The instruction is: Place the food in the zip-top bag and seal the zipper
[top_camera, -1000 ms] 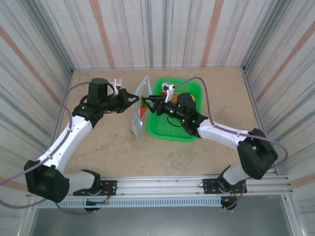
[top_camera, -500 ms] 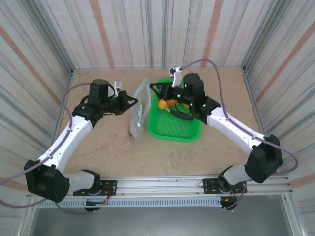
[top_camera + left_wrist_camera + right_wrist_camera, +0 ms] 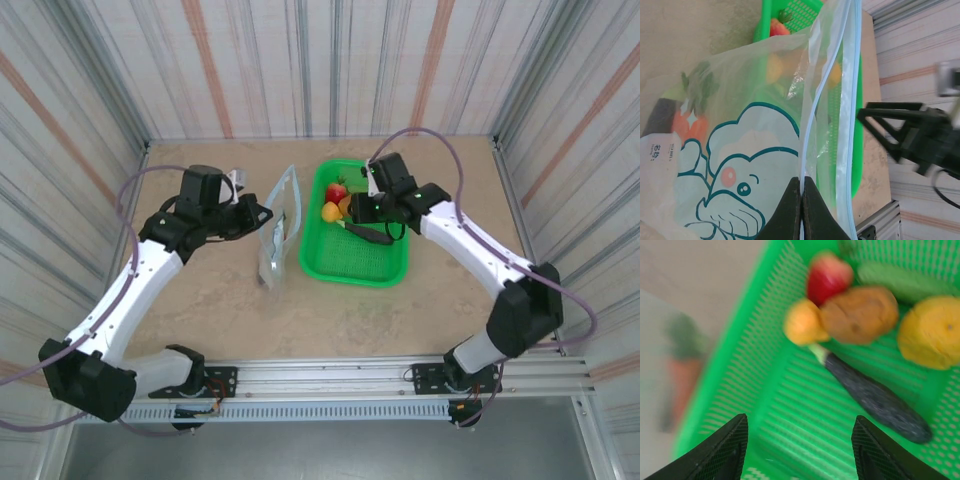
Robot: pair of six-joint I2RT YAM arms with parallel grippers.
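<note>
The clear zip-top bag [image 3: 278,228] with pale blue cartoon print stands on edge left of the green basket [image 3: 355,262]. My left gripper [image 3: 262,212] is shut on the bag's near mouth edge [image 3: 802,178], and the blue zipper [image 3: 856,90] gapes apart. An orange carrot [image 3: 689,126] lies inside the bag. My right gripper [image 3: 800,420] hangs open and empty over the basket floor. Below it lie a red apple [image 3: 829,277], a brown potato [image 3: 860,314], a yellow piece [image 3: 802,322], an orange [image 3: 932,332] and a dark eggplant [image 3: 875,397].
A green cucumber-like piece [image 3: 900,280] lies at the basket's far wall. The basket's left rim [image 3: 735,355] runs close beside the bag. Striped walls enclose the beige table [image 3: 200,300], with a metal rail along the near edge.
My right gripper has pulled back from the bag's mouth to over the basket, and the carrot it carried now lies in the bag. The left gripper kept its hold.
</note>
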